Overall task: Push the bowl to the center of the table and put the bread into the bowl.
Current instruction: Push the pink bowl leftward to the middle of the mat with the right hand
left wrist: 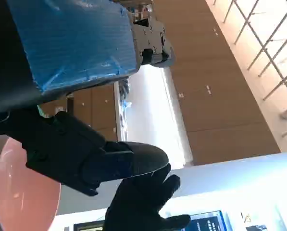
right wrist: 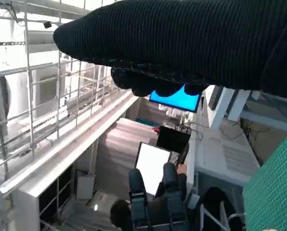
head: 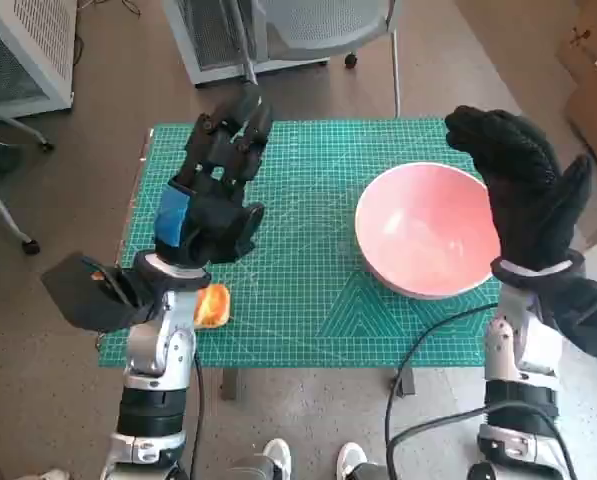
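Bowl [head: 430, 230], pink, on the green mat's [head: 308, 300] right half, right hand [head: 523, 195] spread at its right rim; bread [head: 211, 306] near the mat's front-left edge, left hand [head: 213, 195] spread, empty, above it.

Your head view looks steeply down over the counter [head: 308, 300]. Both wrist views sit close behind their hands, tilted upward toward the room; the left shares the bowl [left wrist: 23, 192].

Pink bowl [head: 428, 232], golden-orange bread [head: 212, 305] — both on a green mat [head: 308, 300] gridded with white lines.
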